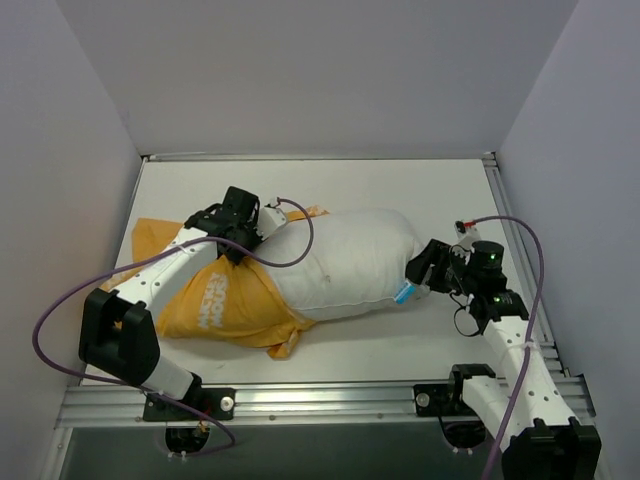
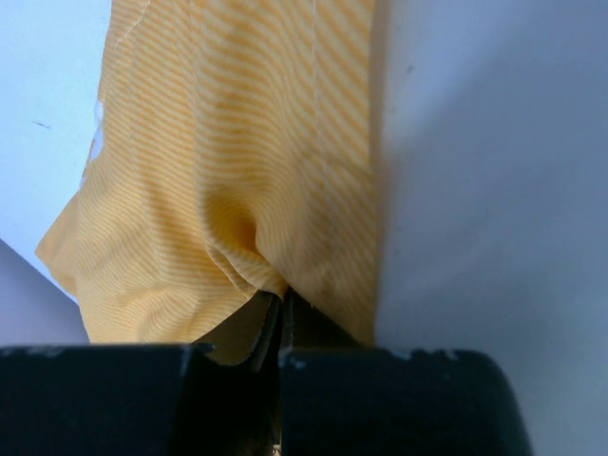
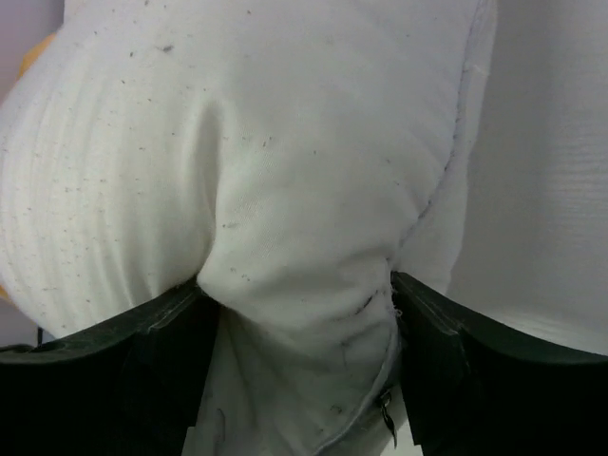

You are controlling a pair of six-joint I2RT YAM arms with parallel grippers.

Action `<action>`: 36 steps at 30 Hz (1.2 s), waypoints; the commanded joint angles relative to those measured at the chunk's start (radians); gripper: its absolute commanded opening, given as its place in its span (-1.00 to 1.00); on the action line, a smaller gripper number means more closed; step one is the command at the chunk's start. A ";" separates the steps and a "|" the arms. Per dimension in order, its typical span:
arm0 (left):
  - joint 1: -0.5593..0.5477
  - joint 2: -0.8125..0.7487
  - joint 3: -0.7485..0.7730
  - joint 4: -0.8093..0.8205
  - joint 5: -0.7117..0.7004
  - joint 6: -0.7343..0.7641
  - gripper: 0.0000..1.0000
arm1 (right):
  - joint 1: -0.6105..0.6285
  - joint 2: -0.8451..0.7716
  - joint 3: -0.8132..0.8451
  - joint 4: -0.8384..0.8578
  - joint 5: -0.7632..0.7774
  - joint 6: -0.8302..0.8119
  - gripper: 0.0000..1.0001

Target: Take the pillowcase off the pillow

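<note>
The orange-yellow pillowcase [image 1: 225,300] lies bunched over the left end of the white pillow [image 1: 345,262], whose right part is bare, with a small blue tag [image 1: 404,293] at its near right corner. My left gripper [image 1: 243,243] is shut on a fold of the pillowcase [image 2: 228,190] at its far edge, jaws nearly touching. My right gripper [image 1: 422,268] is open around the pillow's right end; the white cushion [image 3: 285,190] bulges between its two black fingers [image 3: 161,351]. The mouse face is hidden; white text shows on the pillowcase.
The white table [image 1: 400,190] has grey walls at the back and both sides. A metal rail [image 1: 300,400] runs along the near edge. Purple cables [image 1: 60,310] loop from both arms.
</note>
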 commanded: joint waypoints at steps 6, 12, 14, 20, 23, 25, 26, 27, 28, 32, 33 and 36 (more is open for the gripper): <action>-0.039 0.080 -0.047 0.044 -0.065 -0.013 -0.95 | 0.021 -0.138 -0.075 0.212 -0.193 0.087 0.88; -0.037 0.083 -0.036 0.046 -0.058 -0.019 -0.95 | 0.050 -0.012 -0.193 0.433 -0.176 0.191 0.99; -0.039 0.089 -0.032 0.043 -0.050 -0.025 -0.95 | 0.070 0.051 -0.204 0.494 -0.124 0.188 0.99; -0.039 0.117 -0.018 0.040 -0.022 -0.039 -0.95 | 0.211 0.224 -0.183 0.675 -0.043 0.211 0.99; -0.039 0.124 -0.013 0.041 -0.015 -0.043 -0.95 | 0.279 0.328 -0.203 0.785 -0.001 0.231 0.80; -0.039 0.123 -0.018 0.041 -0.012 -0.045 -0.95 | 0.299 0.411 -0.207 0.851 -0.020 0.246 0.06; -0.037 0.120 -0.019 0.040 -0.013 -0.043 -0.95 | 0.299 0.433 -0.209 0.878 -0.033 0.257 -0.42; -0.037 0.117 -0.023 0.040 -0.010 -0.042 -0.96 | 0.299 0.450 -0.206 0.882 -0.021 0.269 -0.99; -0.036 0.108 -0.026 0.038 -0.009 -0.040 -0.95 | 0.296 0.459 -0.203 0.892 -0.012 0.288 -1.00; -0.008 0.081 -0.020 0.027 -0.013 -0.042 -0.95 | 0.211 0.399 -0.161 0.817 0.032 0.297 -1.00; 0.021 0.075 -0.016 0.023 -0.012 -0.042 -0.95 | 0.168 0.375 -0.151 0.786 0.041 0.299 -1.00; 0.093 0.037 -0.001 0.006 0.005 -0.030 -0.95 | -0.094 0.251 -0.143 0.686 0.022 0.309 -1.00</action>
